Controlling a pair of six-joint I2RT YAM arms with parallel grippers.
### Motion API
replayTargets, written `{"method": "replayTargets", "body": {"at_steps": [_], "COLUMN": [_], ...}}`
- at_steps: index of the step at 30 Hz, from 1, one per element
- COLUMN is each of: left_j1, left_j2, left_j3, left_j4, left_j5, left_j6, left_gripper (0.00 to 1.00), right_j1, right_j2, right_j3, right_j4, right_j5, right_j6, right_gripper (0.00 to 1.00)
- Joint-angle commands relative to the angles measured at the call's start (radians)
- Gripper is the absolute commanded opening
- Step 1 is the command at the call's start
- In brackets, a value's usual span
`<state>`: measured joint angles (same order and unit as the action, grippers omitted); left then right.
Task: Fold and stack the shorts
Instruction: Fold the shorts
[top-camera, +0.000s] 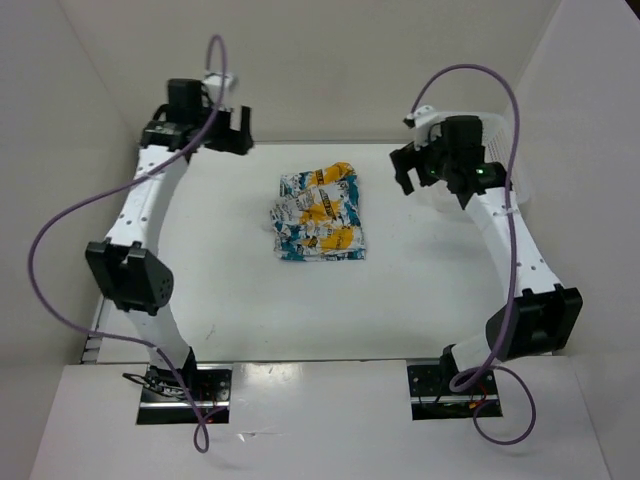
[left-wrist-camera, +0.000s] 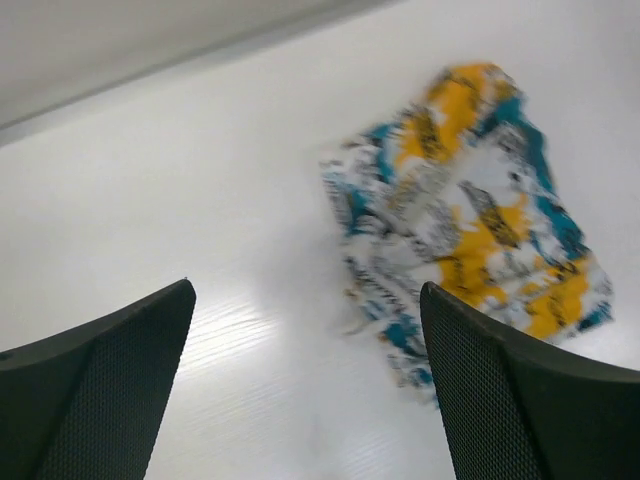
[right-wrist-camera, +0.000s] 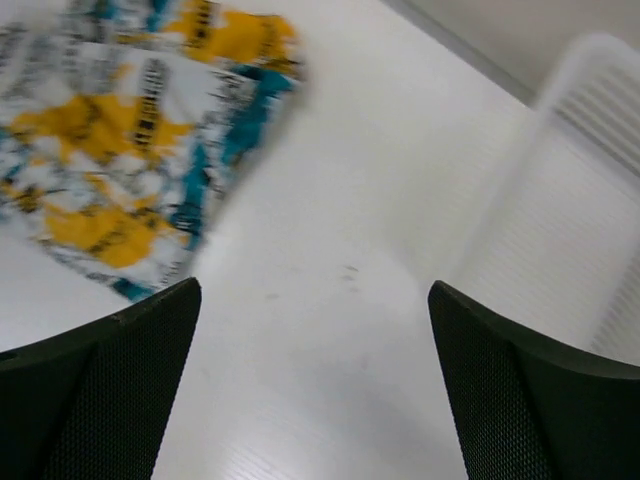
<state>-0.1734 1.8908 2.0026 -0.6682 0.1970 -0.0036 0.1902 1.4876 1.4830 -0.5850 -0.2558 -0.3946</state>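
The left gripper (left-wrist-camera: 308, 300) hangs over the far left of the table (top-camera: 250, 300) with its fingers spread wide and nothing between them. The right gripper (right-wrist-camera: 315, 295) is the same, spread and empty, over the far right.

The basket (right-wrist-camera: 590, 200) stands just beside the right gripper, and I think a quick turn of that arm could knock it.

The shorts (top-camera: 318, 215) lie in the middle of the table, between the two grippers and apart from both. They form a compact, rather square bundle that looks already folded. The greater risk, in my opinion, is there: a pinch on only the top layer would pull the fold open. The edges are a little uneven, so a finger could also catch a loose hem and drag the bundle.
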Motion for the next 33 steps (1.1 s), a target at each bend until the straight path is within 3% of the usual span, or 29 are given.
{"method": "replayTargets", "body": {"at_steps": [1, 4, 9, 14, 22, 33], "left_j1": [0.164, 0.247, 0.270, 0.270, 0.270, 0.270], "left_j2": [-0.105, -0.202, -0.317, -0.363, -0.424, -0.453], "left_j3": [-0.091, -0.249, -0.444, -0.518, -0.582, -0.593], "left_j4": [0.007, 0.031, 0.051, 0.062, 0.071, 0.071], "left_j5": [-0.097, -0.154, -0.166, -0.134, -0.113, -0.074], "left_j6": [0.004, 0.004, 0.004, 0.004, 0.004, 0.004], "left_gripper": [1.00, 1.00, 1.00, 1.00, 1.00, 1.00], "right_j1": [-0.121, -0.231, -0.380, -0.390, -0.290, -0.281], "right_j2": [-0.010, -0.049, -0.133, -0.193, -0.305, -0.386], "right_j3": [0.003, -0.021, -0.099, -0.153, -0.257, -0.329], "right_j4": [-0.085, -0.110, -0.085, -0.113, -0.062, -0.032], "right_j5": [0.191, 0.178, 0.167, 0.176, 0.409, 0.438], "right_j6": [-0.021, -0.012, 0.013, 0.031, 0.148, 0.164], "right_gripper": [0.99, 0.99, 0.99, 0.99, 0.99, 0.99]}}
